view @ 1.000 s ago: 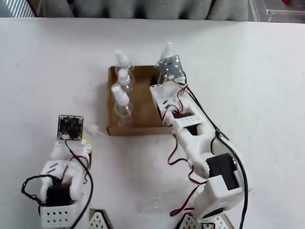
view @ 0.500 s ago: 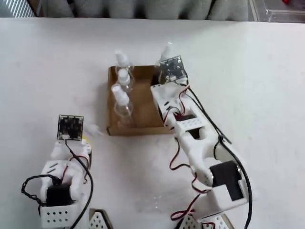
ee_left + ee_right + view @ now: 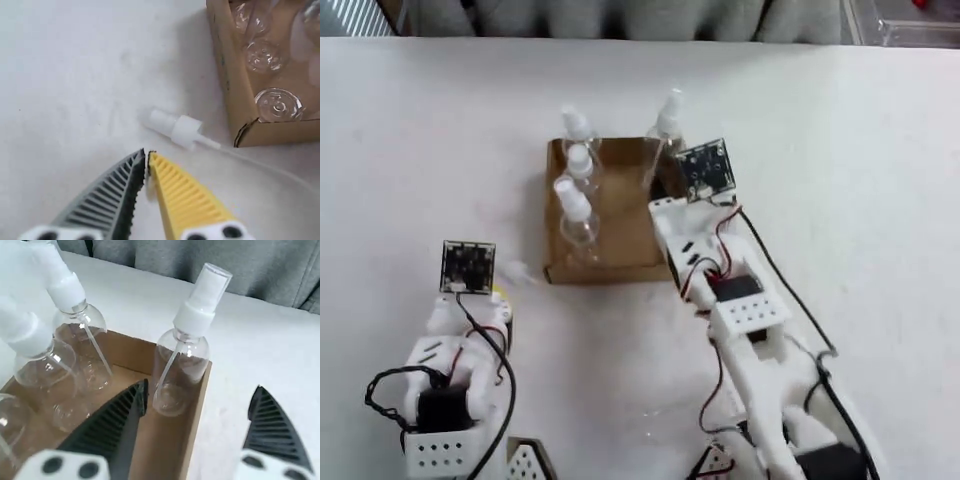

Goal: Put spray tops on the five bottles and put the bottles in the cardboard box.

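Bottles (image 3: 582,165), four of them, are standing upright in the box (image 3: 620,262), each one capped. Three are lining its left wall, and the lone bottle (image 3: 181,365) is sitting in the far right corner. One spray top (image 3: 182,131) is lying loose on the table (image 3: 820,120), just beside the box's near left corner, its thin tube pointing toward that corner. I am holding my right gripper (image 3: 200,390) spread wide above the box's right wall, near the lone bottle but not touching it. One finger is hanging over the inside and the other over the table outside. I am holding my left gripper (image 3: 146,156) pinched closed on nothing, its tips hovering near the loose top, apart from it.
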You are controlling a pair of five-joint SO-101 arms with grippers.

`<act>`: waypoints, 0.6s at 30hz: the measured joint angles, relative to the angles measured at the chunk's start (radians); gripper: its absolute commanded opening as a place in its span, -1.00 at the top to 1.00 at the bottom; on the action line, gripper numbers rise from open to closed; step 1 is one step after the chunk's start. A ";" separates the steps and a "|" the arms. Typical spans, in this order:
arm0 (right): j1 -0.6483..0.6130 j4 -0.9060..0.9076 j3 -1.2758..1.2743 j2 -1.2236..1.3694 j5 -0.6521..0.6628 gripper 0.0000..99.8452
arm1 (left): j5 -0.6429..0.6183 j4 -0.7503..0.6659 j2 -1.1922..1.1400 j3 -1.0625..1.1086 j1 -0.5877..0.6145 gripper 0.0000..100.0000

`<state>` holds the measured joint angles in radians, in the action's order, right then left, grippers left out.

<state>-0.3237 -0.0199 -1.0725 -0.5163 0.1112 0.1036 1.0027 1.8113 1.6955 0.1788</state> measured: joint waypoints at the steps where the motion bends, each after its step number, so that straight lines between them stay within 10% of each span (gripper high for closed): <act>1: 0.003 0.060 -0.006 -0.048 0.000 0.45 | 0.000 0.000 0.000 0.000 0.000 0.95; 18: 0.110 1.326 0.101 -0.606 0.313 0.45 | 0.000 0.000 0.000 0.000 0.000 0.95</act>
<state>-0.2133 1.3057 -0.9712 -1.1224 0.4242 0.1036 1.0027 1.8113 1.6955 0.1788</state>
